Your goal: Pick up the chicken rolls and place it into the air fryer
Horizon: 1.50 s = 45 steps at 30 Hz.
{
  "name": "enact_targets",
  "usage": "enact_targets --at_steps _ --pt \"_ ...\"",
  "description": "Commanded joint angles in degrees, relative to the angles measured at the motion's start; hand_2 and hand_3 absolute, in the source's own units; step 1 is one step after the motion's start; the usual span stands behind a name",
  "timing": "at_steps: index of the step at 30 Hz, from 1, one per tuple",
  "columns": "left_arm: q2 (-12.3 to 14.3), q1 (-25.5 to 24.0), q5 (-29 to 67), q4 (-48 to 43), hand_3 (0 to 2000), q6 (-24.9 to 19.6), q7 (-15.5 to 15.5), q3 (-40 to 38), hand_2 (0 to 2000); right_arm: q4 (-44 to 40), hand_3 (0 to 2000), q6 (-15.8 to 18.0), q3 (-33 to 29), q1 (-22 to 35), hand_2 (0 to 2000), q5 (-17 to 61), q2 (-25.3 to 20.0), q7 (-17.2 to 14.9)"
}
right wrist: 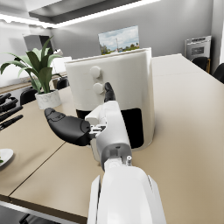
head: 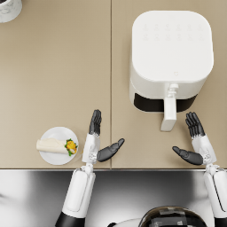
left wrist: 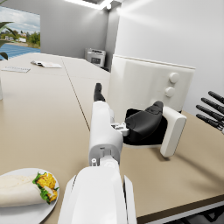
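**Both hands empty, roll waiting on its plate**

On the left in the head view, the chicken roll [head: 52, 145] lies flat on a small white plate [head: 60, 158] at the counter's [head: 53, 80] near edge, its open filling end turned toward the left robot hand [head: 98, 141]. That placement looks deliberate: the plate sits just beside this hand, on its outer side, so a short sideways reach should cover it. The roll is untouched and clear of any finger.

The left robot hand itself holds nothing, fingers stretched forward and thumb swung out toward the middle of the counter. It appears to be in a ready pose, not a grasp.

Ahead and to the inner side of that hand stands the air fryer [head: 170, 48], white, with its basket handle [head: 169, 113] pointing back toward the robot. The dark drawer front shows beneath the body; whether the drawer is pulled out enough to take food I cannot tell.

The right robot hand [head: 195, 144] is just beside the handle on its outer side, also spread and empty, thumb pointing inward. It is probably stationed there to work the drawer.
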Motion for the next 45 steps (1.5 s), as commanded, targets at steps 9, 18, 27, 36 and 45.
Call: enact_targets --at_steps 9,18,27,36,45 --pt "0.00 0.00 0.00 0.00 0 0.00 0.00 0.00 0 0.00 0 0.00 0.00 0.00 0 0.00 0.00 0.00" --pt "0.00 0.00 0.00 0.00 0 0.00 0.00 0.00 0 0.00 0 0.00 0.00 0.00 0 0.00 0.00 0.00" --pt "0.39 0.07 0.00 0.16 0 -2.81 -2.80 -0.78 0 -0.54 0 -2.78 1.68 0.81 0 0.00 -0.84 2.81" --pt "1.65 -0.53 10.15 -3.58 0 -5.63 -5.62 -9.27 0 -0.24 0 -5.57 0.94 2.61 0 7.60 -3.47 5.64" --pt "2.52 -4.12 33.23 -9.36 0 -5.77 -5.76 -17.30 0 -2.10 0 -5.71 1.70 4.25 0 18.57 -5.77 5.78"
